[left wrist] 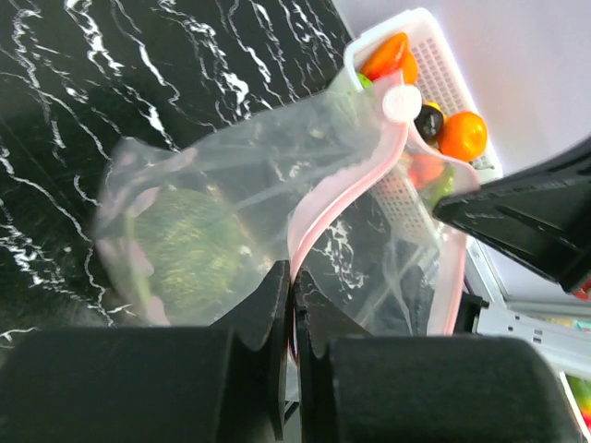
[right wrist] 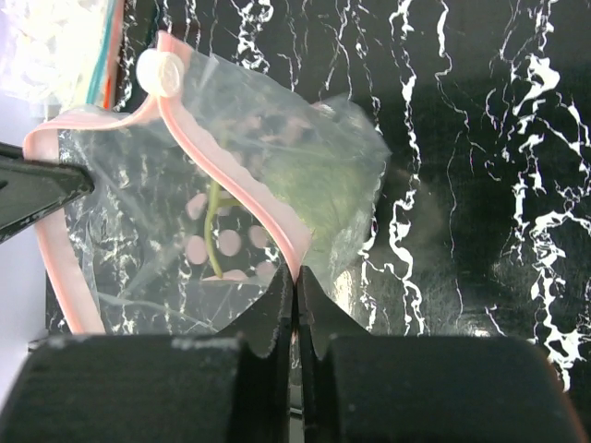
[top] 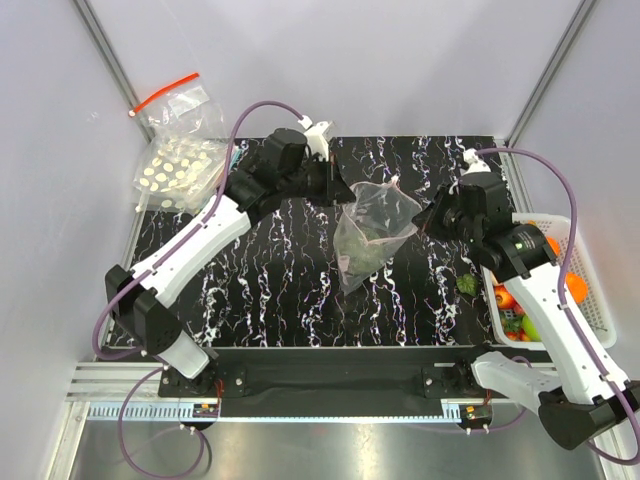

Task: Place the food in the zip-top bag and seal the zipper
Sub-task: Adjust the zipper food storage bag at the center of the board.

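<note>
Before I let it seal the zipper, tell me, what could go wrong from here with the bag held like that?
1. Both jaws pinch the bag only by its pink strip; with the green lump weighing inside, it may slip free.
2. The strip bows open, so a tilt could spill the lump.
3. A green bit lies on the table outside the bag and may get left out.

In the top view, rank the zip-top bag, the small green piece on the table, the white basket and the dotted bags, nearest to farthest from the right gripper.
1. zip-top bag: the right gripper pinches its right edge.
2. small green piece: just below-right of the gripper.
3. white basket: far right side.
4. dotted bags: back left corner.
</note>
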{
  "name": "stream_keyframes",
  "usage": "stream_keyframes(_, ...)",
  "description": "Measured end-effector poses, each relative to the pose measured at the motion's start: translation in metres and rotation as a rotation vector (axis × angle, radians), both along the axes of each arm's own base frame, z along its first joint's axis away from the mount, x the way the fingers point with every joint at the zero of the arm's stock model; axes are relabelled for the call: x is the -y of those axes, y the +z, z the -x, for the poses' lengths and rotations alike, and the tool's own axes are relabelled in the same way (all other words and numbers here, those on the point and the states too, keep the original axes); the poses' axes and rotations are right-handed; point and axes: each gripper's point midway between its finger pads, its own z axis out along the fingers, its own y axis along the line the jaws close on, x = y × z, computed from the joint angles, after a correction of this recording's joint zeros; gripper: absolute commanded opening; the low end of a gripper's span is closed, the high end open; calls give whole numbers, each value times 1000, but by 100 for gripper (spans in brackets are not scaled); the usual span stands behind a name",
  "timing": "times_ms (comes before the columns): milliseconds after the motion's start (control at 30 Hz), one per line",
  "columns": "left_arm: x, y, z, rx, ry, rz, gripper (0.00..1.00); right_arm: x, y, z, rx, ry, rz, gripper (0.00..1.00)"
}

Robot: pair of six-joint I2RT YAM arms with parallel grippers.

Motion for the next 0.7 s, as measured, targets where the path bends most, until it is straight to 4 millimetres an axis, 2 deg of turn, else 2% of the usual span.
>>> stream_keyframes(67, 0, -6, 4, -4, -12, 4, 7, 0, -5, 1, -2, 0, 1, 14)
stream_keyframes(200, -1, -19, 7, -17, -20, -7, 7, 2, -19, 5, -15, -3, 3, 39)
stream_keyframes(300, -1, -23, 7, -22, -21, -14, 7, 4, -28, 7, -32, -9, 14, 52)
stream_keyframes(367, -1, -22, 7, -21, -22, -14, 7, 7, -28, 9, -27, -16, 22, 57)
stream_keyframes(467, -2, -22, 8, -19, -24, -16, 8, 19, -21, 16, -6, -52, 40, 59)
stream_keyframes(600, -3, -20, 9, -8, -28, -18, 8, 46, -6, 28, 24, -158, 81, 60)
stream_keyframes(700, -4, -19, 10, -2, -31, -21, 8, 69, -5, 36, 26, -258, 124, 61)
